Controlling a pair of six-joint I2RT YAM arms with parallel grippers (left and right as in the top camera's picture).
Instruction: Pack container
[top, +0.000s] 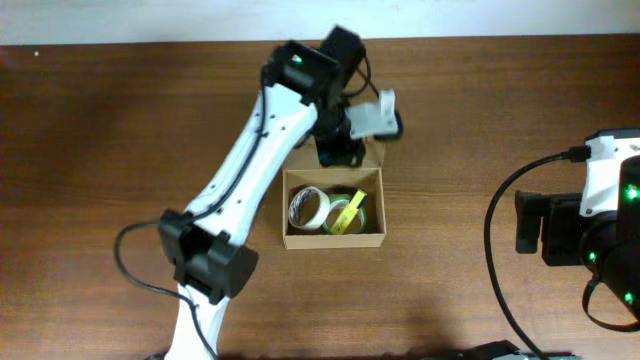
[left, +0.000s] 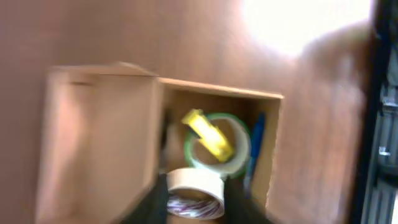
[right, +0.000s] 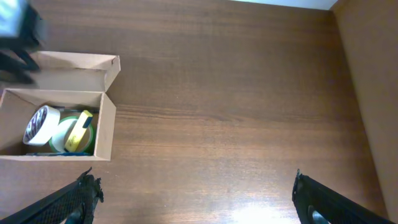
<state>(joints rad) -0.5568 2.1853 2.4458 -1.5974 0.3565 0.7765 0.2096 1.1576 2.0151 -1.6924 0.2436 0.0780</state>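
Observation:
The container (top: 333, 240) is a small tan cardboard box standing open mid-table, also in the left wrist view (left: 274, 155) and the right wrist view (right: 106, 134). Its flap lid (right: 74, 62) is folded back at the far side. Inside lie a white tape roll (top: 308, 207), a green roll with a yellow piece (top: 348, 213) and a blue pen (left: 255, 146). My left gripper (top: 338, 150) hovers over the lid edge. In its blurred wrist view, the left gripper (left: 197, 186) has its fingers a little apart and the white roll (left: 196, 180) shows between them, ungripped. My right gripper (right: 194, 186) stands wide open over bare wood.
The brown wooden table (top: 120, 150) spreads to the left and right of the box. My right arm (top: 600, 230) rests at the right edge, with a black cable (top: 500, 260) looping beside it. The left arm (top: 240, 170) reaches diagonally across the middle.

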